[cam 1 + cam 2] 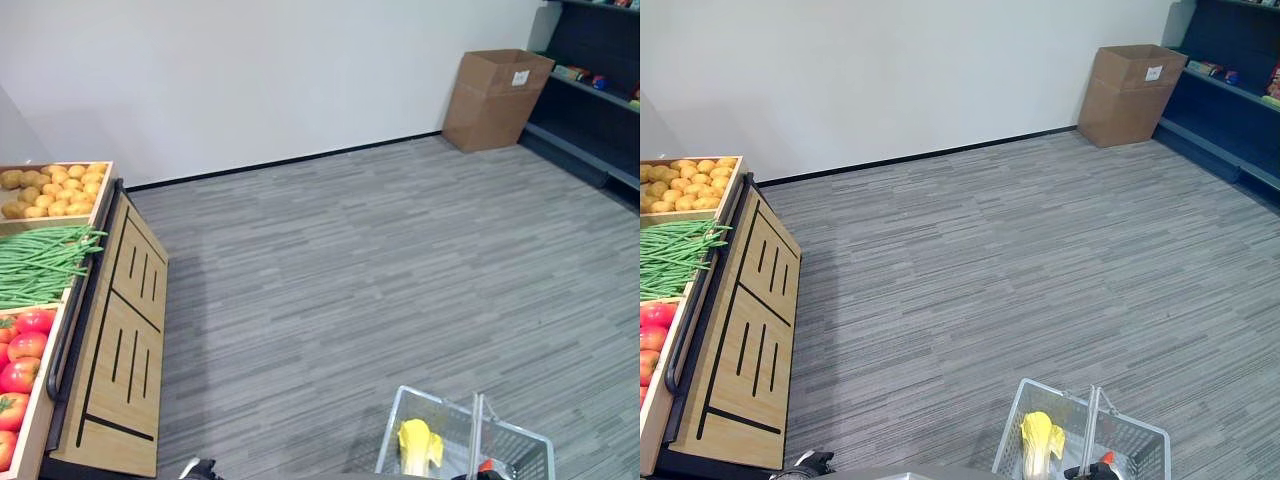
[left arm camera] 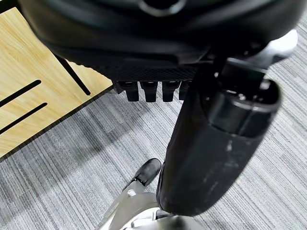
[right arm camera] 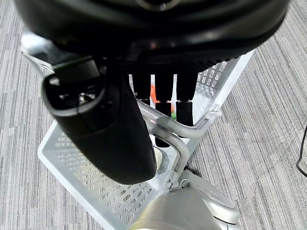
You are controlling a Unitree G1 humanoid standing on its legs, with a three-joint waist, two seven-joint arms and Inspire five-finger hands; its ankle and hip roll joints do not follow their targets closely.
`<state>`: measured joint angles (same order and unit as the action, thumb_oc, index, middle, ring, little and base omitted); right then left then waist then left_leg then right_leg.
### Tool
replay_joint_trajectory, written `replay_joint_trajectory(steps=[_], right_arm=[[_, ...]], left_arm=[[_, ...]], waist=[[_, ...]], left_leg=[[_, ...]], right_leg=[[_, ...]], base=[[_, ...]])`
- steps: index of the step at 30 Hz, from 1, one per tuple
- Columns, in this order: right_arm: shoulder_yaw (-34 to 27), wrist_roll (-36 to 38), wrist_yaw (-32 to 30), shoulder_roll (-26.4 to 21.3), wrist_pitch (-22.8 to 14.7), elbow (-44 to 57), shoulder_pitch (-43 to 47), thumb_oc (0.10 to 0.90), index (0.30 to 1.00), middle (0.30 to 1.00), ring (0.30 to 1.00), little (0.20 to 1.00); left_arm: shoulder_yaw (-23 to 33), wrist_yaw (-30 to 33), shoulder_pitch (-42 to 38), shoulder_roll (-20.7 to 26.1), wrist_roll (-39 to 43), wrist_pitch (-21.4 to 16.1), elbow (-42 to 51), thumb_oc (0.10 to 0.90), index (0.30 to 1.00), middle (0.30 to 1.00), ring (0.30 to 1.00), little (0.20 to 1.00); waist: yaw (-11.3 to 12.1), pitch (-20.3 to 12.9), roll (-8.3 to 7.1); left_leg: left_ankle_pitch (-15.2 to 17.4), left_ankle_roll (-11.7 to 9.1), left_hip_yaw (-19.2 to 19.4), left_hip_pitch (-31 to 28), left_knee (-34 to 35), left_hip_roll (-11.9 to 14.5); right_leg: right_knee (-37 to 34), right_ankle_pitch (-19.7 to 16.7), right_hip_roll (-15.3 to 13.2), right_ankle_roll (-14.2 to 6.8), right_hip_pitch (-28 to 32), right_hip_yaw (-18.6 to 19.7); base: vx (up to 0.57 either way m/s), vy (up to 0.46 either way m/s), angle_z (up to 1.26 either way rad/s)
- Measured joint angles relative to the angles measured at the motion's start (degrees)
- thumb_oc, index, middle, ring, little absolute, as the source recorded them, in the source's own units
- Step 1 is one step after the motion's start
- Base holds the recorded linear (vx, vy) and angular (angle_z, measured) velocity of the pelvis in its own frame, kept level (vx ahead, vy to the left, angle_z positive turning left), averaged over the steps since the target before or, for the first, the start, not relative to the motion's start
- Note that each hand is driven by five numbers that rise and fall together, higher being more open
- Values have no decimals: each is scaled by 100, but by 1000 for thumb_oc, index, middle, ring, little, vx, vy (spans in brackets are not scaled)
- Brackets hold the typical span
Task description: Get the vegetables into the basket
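A grey plastic basket (image 1: 398, 425) hangs low over the floor at my right side. In the right wrist view my right hand (image 3: 111, 136) is shut on its plastic handle (image 3: 165, 130), with the fingers (image 3: 164, 98) curled round the bar. A pale yellow-green leafy vegetable (image 1: 420, 446) and something red-orange (image 1: 487, 466) lie inside. On the wooden stand (image 1: 120, 340) to my left are potatoes (image 1: 55, 188), green beans (image 1: 40, 262) and tomatoes (image 1: 25, 352). My left hand (image 2: 216, 143) hangs relaxed and holds nothing, beside the stand's slatted side (image 2: 33, 91).
Grey striped carpet (image 1: 380, 260) spreads ahead to a white wall. A cardboard box (image 1: 495, 98) stands at the far right corner, next to dark shelves (image 1: 600, 90) with goods.
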<state>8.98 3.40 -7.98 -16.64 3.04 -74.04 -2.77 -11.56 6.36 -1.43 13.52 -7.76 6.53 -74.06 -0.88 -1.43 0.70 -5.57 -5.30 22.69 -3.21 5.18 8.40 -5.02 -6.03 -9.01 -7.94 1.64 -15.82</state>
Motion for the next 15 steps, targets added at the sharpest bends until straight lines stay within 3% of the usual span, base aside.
replay_joint_trajectory(steps=[15], right_arm=[[34, -6, 50, 17, -46, 15, 58, 400, 300, 300, 300, 300]], left_arm=[[-18, -12, -20, -15, 45, -70, 84, 900, 1000, 1000, 1000, 1000]], waist=[[2, 150, 1]], left_leg=[[30, -25, -5, -3, -2, -7]], right_leg=[[0, 37, 4, 0, 9, -14]], base=[[0, 0, 0]])
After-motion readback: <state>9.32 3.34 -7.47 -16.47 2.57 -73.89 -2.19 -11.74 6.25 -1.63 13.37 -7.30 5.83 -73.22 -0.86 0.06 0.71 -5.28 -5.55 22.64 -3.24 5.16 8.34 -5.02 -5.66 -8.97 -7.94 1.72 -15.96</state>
